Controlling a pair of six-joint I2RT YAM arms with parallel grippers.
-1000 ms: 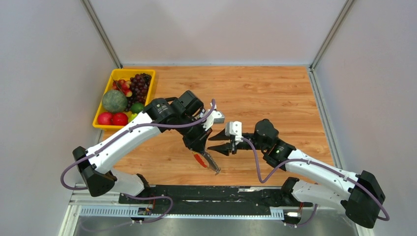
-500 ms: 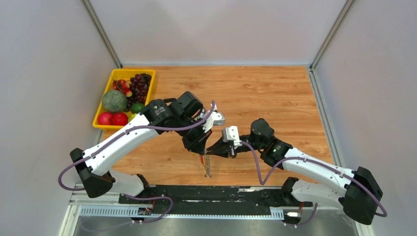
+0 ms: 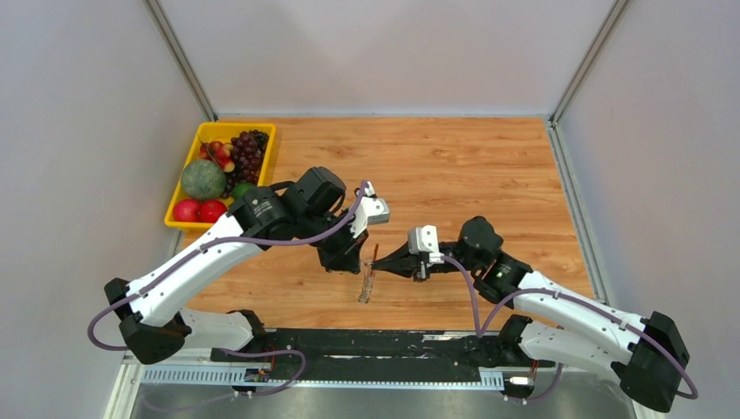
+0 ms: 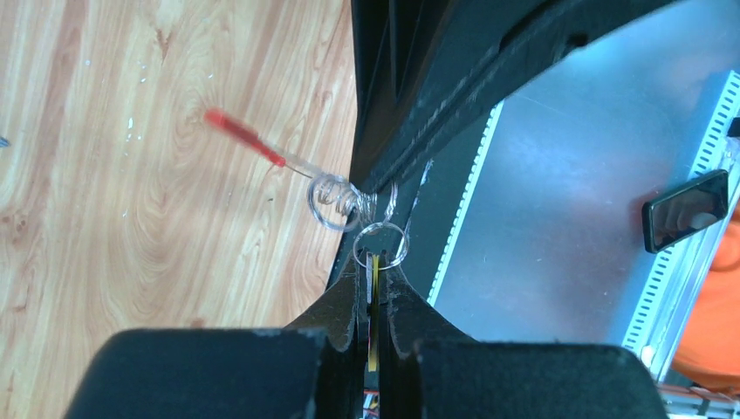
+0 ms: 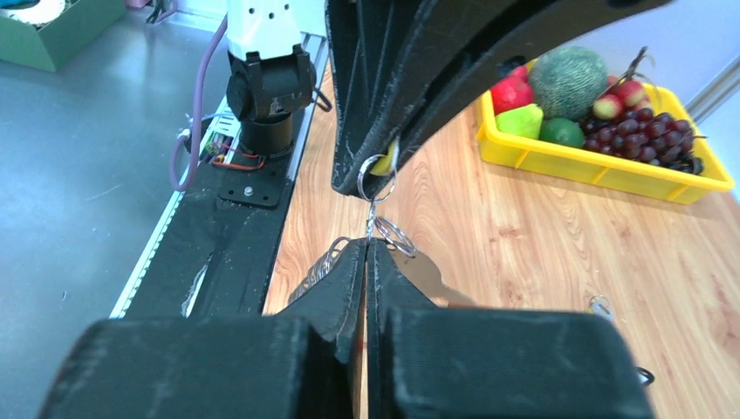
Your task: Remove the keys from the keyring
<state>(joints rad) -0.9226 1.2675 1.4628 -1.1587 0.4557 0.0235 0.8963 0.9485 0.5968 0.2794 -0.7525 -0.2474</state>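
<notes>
While left tool [image 4: 373, 262] and right tool [image 5: 366, 246] clamp shut, keys [image 3: 367, 288] dangle.

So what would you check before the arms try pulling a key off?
1. Jaws of the left gripper shut on the yellow tag: ok.
2. Jaws of the right gripper shut beside the keys: ok.
3. Which piece the right jaws pinch: cannot tell.
4. Keys freed from the silver keyring: not ok, they hang bunched below the jaws.
5. Yellow fruit tray well away from both jaws: ok.
</notes>
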